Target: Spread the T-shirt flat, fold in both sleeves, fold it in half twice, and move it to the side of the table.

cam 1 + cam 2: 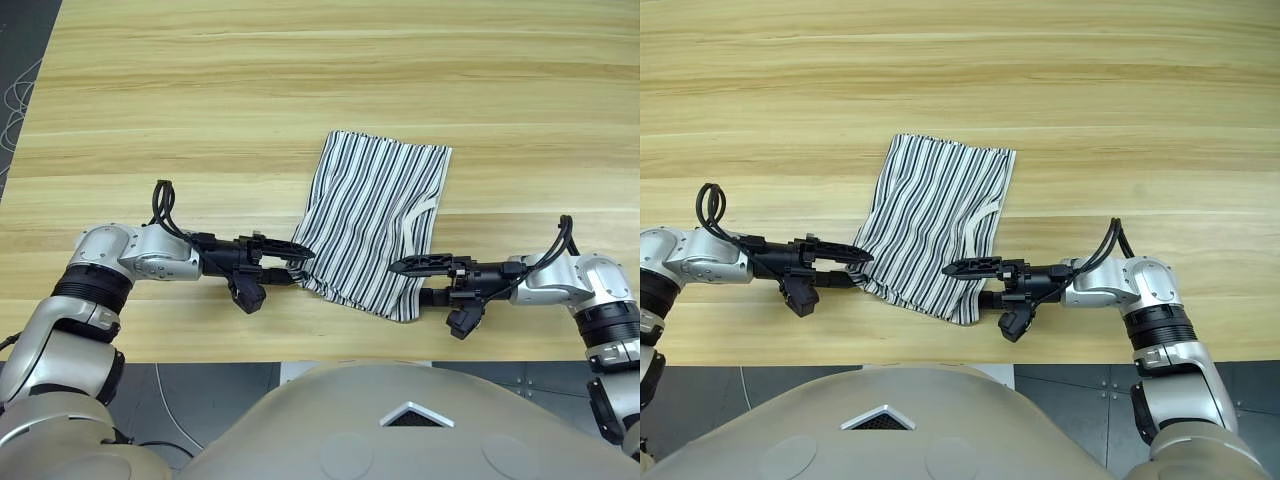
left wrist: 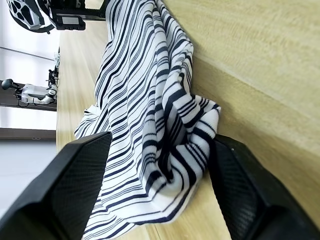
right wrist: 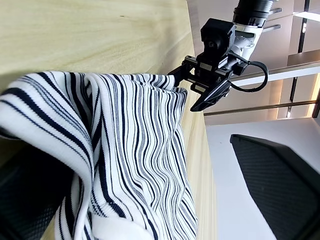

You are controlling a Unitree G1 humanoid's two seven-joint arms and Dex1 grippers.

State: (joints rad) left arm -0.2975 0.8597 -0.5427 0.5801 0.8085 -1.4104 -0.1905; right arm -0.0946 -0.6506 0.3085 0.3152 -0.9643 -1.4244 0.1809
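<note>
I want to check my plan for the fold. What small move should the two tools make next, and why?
Probably shut both on the cloth. The left tool and right tool stand open, each straddling a near corner of the T-shirt, already folded narrow; they must grip before lifting that edge over.

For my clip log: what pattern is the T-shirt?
The T-shirt is white with thin black stripes, clearest in the left wrist view.

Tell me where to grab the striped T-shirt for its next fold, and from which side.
Take the T-shirt by its two near corners, the left gripper from its left, the right gripper from its right. It lies as a narrow strip running away from the robot, and that near edge bunches up, probably easiest to pinch.
</note>
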